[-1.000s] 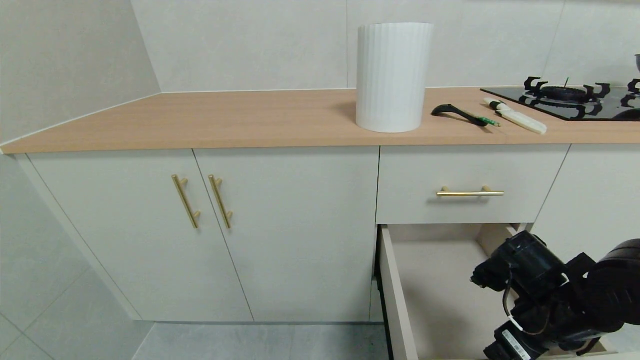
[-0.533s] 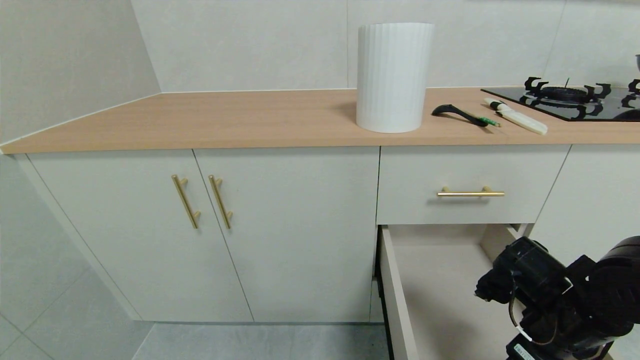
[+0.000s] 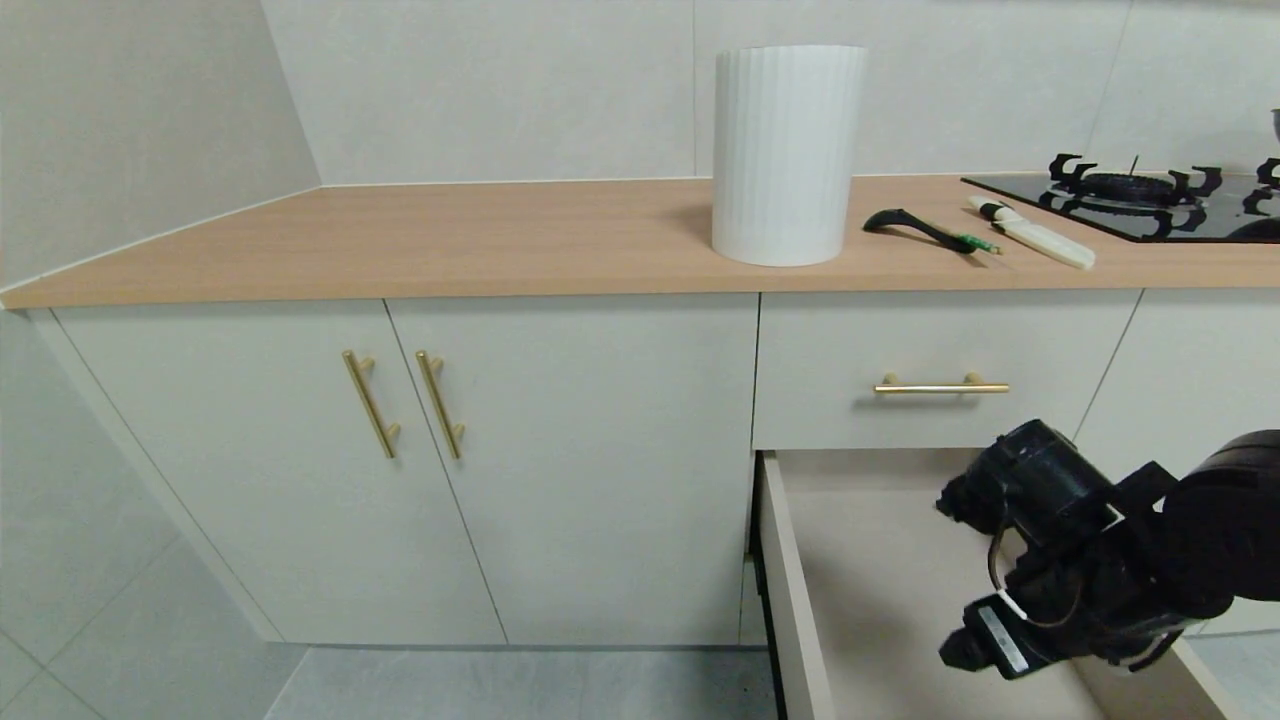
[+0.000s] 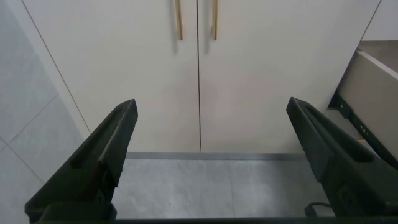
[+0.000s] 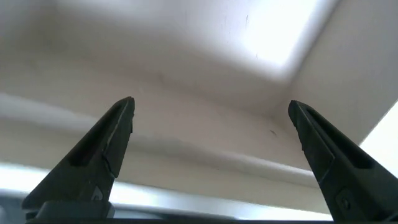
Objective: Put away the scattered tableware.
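On the wooden counter point(image 3: 500, 240) a black ladle with a green handle end point(image 3: 915, 228) lies next to a white utensil point(image 3: 1035, 240), both to the right of a tall white ribbed container point(image 3: 785, 155). Below them the lower drawer point(image 3: 790, 590) stands pulled out, its pale inside bare. My right arm point(image 3: 1080, 560) hangs over the drawer's right part. My right gripper point(image 5: 210, 106) is open with nothing between its fingers, facing the drawer's inside. My left gripper point(image 4: 211, 104) is open and holds nothing, low in front of the double cabinet doors point(image 4: 199, 62).
A black gas hob point(image 3: 1130, 205) sits on the counter at the far right. The upper drawer point(image 3: 940, 385) with its gold handle is closed. The double doors with gold handles point(image 3: 405, 400) are closed. Grey tiled floor point(image 3: 450, 690) lies below.
My right arm dipped lower over the open drawer, then rose and shifted slightly left. Nothing on the counter has moved.
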Robot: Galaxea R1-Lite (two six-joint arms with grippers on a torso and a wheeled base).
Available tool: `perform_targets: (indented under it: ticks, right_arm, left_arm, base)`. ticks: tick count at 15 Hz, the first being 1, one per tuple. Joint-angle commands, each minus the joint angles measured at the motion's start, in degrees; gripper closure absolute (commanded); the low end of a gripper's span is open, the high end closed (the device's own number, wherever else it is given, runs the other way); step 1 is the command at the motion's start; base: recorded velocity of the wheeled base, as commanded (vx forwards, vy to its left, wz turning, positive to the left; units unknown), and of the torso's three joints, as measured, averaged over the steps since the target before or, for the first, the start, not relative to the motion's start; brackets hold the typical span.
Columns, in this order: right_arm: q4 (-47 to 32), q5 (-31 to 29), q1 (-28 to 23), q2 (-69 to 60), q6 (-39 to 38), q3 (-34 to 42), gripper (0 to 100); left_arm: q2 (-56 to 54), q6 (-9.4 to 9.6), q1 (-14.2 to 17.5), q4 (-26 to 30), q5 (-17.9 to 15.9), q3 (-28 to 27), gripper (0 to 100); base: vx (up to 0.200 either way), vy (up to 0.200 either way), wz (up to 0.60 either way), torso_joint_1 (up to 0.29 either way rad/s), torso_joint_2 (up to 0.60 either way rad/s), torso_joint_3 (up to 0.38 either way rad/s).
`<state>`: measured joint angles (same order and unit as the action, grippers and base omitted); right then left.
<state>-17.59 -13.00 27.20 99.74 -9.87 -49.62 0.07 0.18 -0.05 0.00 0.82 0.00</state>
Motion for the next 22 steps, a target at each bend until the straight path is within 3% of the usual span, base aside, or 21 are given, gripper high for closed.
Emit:
perform_targets:
  ticks: [1,3,12,22]
  right_arm:
    - [6.2,-0.2,-2.0,-0.5,-4.7,-2.4,0]
    - [12.1,-0.3,-4.3,-1.2,-5.4,-1.8,0]
    - [14.2,-0.7,-4.6,-2.8,-5.3,-1.0,0]
    - [14.2,-0.8,-4.6,-2.9,-5.2,-0.9,0]
  left_arm:
    - [0.0,-0.01,0.0,0.0,0.1,0.0,0]
    - [0.0,-0.01,0.0,0.0,0.0,0.0,0]
    - [0.0,-0.01,0.0,0.0,0.0,0.0,0]
    - [0.0,-0.01,0.0,0.0,0.0,0.0,0]
  base:
    - [0.000,0.000,0.00,0.000,0.00,0.000]
    - [0.000,0.000,0.00,0.000,0.00,0.000]
    - [0.000,0.000,0.00,0.002,-0.01,-0.003]
    - [0.000,0.000,0.00,0.133,-0.41,-0.274]
